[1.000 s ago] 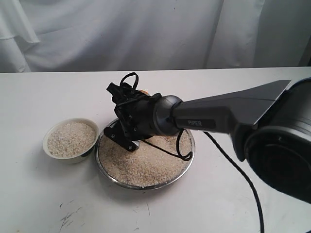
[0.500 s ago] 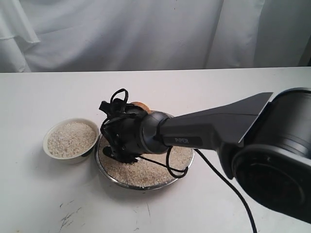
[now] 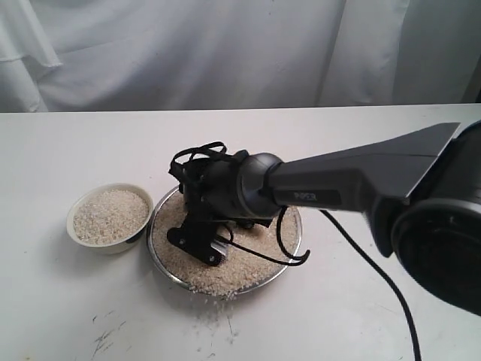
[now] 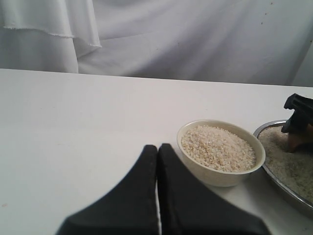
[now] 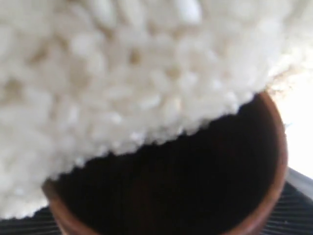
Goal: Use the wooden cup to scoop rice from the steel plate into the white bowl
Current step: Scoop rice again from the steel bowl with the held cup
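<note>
Rice [image 3: 248, 267] fills the steel plate [image 3: 160, 259], and a few grains lie scattered on the table [image 3: 60, 316] just beside its near rim. The right gripper [image 3: 197, 248] reaches down into the heap, its ribbed pads [image 5: 17, 226] clamped on the wooden cup [image 5: 274, 196], whose dark mouth is tipped against the grains. The white bowl [image 3: 75, 235], heaped with rice, sits just beside the plate. The left gripper [image 4: 157, 164] hovers near the bowl, jaws pressed together, holding nothing.
</note>
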You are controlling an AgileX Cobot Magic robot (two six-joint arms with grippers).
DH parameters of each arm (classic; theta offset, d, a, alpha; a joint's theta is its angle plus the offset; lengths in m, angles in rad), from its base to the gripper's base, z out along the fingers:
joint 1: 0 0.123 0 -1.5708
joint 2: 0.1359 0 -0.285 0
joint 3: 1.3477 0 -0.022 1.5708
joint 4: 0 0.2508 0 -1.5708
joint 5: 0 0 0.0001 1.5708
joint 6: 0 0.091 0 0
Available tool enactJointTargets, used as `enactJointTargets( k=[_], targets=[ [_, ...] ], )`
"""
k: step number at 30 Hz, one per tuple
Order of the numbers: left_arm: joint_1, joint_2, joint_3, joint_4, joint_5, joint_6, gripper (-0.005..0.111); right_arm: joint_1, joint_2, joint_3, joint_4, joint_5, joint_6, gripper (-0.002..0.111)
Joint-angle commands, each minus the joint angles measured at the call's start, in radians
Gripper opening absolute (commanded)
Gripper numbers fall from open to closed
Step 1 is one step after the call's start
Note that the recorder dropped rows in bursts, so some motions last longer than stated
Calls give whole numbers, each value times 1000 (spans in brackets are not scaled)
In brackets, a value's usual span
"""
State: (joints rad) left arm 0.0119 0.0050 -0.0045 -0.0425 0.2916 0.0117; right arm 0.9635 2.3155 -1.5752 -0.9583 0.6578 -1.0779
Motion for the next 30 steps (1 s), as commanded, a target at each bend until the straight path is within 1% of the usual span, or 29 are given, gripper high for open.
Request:
enactJointTargets(
  k=[1,5,12,15,19,27,30],
  targets=[
    [-2,-5,5,-1,-6,-3,0,-48,28,23,303,-52,-112,0],
    [-2,-5,5,-1,-6,-3,0,-79,36,23,422,-88,-186,0],
    [-2,-5,5,-1,-6,-3,0,-132,36,23,709,-79,-422,0],
    [-2,-5,5,-1,-6,-3,0,-145,36,23,801,-75,-491,0],
    [-2,-5,5,-1,-6,-3,0,-155,36,23,883,-54,-556,0],
    [-2,-5,5,-1,-6,-3,0,-158,36,22,912,100,-587,0],
    [-2,-5,5,-1,-6,-3,0,-158,36,10,985,159,-622,0]
  ],
)
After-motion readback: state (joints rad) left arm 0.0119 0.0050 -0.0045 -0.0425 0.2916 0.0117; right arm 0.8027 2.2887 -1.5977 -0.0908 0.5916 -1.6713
